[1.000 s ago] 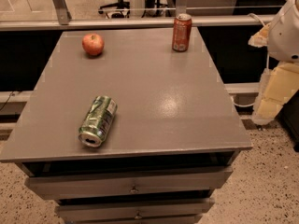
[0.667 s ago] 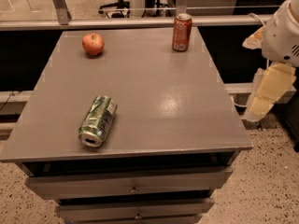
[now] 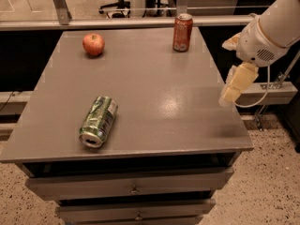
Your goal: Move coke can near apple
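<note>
The coke can (image 3: 182, 33) stands upright at the far right of the grey table (image 3: 150, 93), red-orange with a silver top. The apple (image 3: 93, 44) sits at the far left of the table, well apart from the can. My gripper (image 3: 233, 89) hangs on the white arm at the right, over the table's right edge, nearer the front than the can and holding nothing that I can see.
A green and silver can (image 3: 98, 121) lies on its side near the table's front left. Drawers (image 3: 131, 187) sit under the tabletop. A metal rail (image 3: 140, 22) and glass run behind the table. Speckled floor lies to the right.
The arm and gripper have moved left and toward the table, now reaching over its right edge. The cans and apple have not moved.
</note>
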You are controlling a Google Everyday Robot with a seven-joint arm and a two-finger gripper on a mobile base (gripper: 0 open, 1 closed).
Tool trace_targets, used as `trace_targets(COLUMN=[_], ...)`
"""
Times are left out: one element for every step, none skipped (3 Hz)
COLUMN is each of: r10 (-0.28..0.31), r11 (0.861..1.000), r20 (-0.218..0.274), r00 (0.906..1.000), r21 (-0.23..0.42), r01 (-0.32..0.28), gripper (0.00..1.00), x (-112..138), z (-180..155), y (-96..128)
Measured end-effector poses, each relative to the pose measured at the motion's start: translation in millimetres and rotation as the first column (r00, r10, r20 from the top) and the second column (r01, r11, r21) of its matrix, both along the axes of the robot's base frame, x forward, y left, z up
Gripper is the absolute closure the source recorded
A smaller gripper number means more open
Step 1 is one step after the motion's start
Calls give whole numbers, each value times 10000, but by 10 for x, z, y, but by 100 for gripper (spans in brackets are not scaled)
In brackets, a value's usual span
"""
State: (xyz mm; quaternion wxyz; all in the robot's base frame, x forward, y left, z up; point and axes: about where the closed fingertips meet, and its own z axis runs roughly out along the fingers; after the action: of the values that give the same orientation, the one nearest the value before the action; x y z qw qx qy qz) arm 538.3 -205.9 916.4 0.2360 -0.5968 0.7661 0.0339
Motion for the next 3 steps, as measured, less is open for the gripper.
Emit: trace_targets(r10=[-358,-786,-1330], r11=[9906,9693,9322], r20=[948,1605,1904], r00=[9949,9839,9727], r21=[1347,2430,3574], r01=[228,378,575], gripper=[0,0,0], x=[667,1096,1483], z=[-134,-87,-19], y=[96,184,263])
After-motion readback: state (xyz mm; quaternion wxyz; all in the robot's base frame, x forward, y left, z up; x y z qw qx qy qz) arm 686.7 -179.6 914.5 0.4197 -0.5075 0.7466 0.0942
